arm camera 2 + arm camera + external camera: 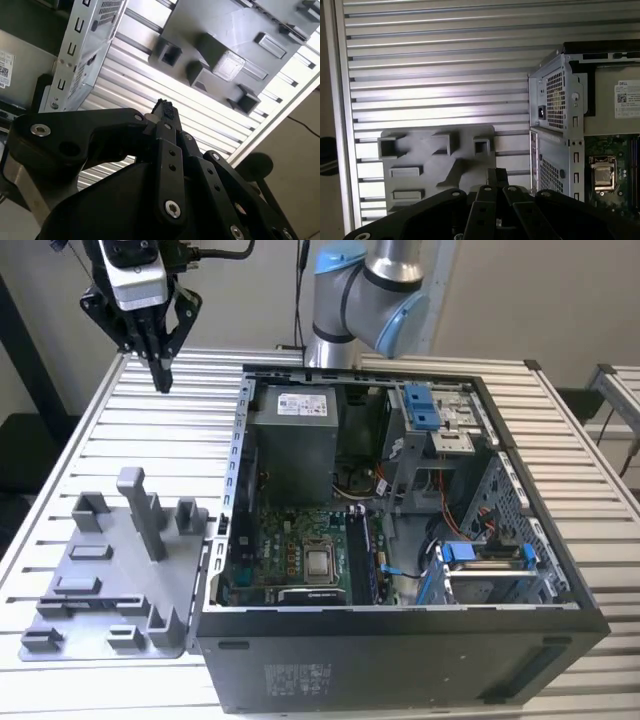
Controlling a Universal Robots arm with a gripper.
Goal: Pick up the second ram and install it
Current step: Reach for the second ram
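My gripper [160, 380] hangs high over the back of the table on the exterior view's left, fingers pressed together with nothing between them. Both wrist views show its black fingertips [164, 106] [496, 174] closed. Below and nearer the front sits the grey plastic fixture [100, 580] [235, 30] [420, 155] with its upright posts. The open computer case [400, 640] lies to the exterior view's right of it. Inside is the motherboard [290, 550] with the processor socket [320, 562] [601, 175] and dark memory slots [365, 555] beside it. The second ram sits in the fixture's holders.
The slatted aluminium table [150, 440] carries everything. The arm's base [370, 290] stands behind the case. A grey power supply [295, 440] and blue-clipped drive bays [480, 560] fill parts of the case. The case's perforated metal wall [555, 100] rises near the fixture.
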